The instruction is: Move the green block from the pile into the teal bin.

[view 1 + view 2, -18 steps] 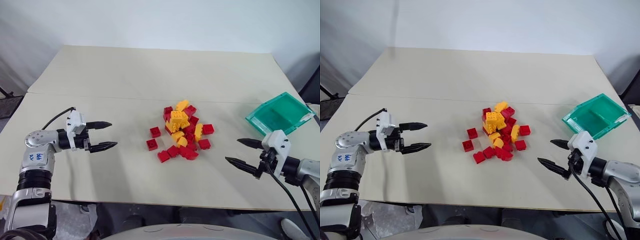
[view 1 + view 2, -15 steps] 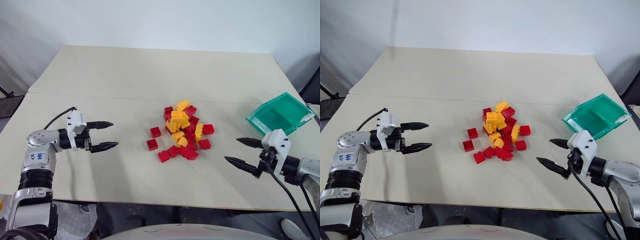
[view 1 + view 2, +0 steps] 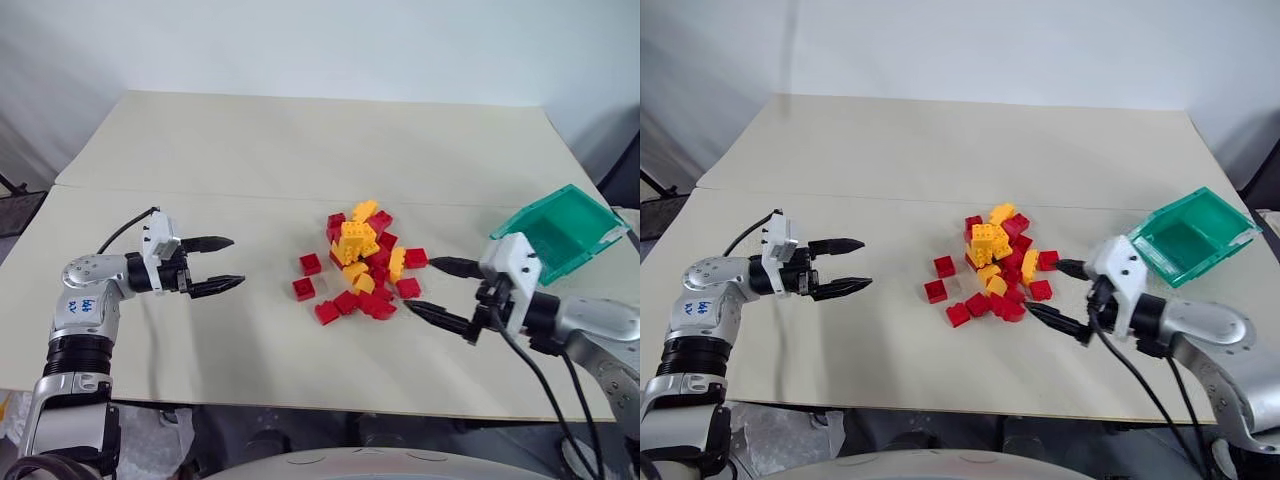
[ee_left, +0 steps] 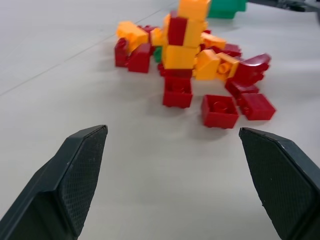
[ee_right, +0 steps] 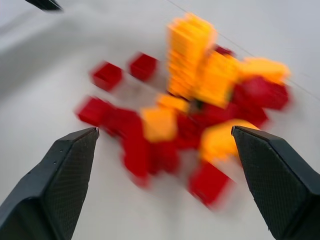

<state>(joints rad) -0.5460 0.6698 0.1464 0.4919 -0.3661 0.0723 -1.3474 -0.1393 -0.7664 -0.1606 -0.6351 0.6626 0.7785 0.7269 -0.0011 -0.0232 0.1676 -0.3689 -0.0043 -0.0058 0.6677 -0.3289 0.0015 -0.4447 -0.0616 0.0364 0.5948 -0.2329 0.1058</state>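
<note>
You are looking at one pile (image 3: 365, 265) of red and yellow bricks, sitting near the middle of the table (image 3: 200, 150). The bricks are overlapping too much for an exact count; you are seeing well over twenty, red ones outnumbering yellow. Two red bricks are lying apart from the heap on its left side, and a yellow stack is standing tallest in the middle.

One green block (image 4: 158, 53) is showing in the left wrist view, only as a small green patch wedged low between red and yellow bricks, inside the heap.

One teal bin (image 3: 565, 230) is sitting at the table's right edge, well apart from the pile, with its near corner hidden behind the right arm's white housing.

Two grippers are hovering over the table. The left gripper (image 3: 238, 261) is pointing at the pile from well to its left, fingers spread and gripping nothing. The right gripper (image 3: 418, 284) is hanging just beside the pile's right edge, fingers spread wide and likewise empty.

The table is showing a plain beige top with a seam running across it behind the pile. A pale, bare wall is standing beyond the far edge.
</note>
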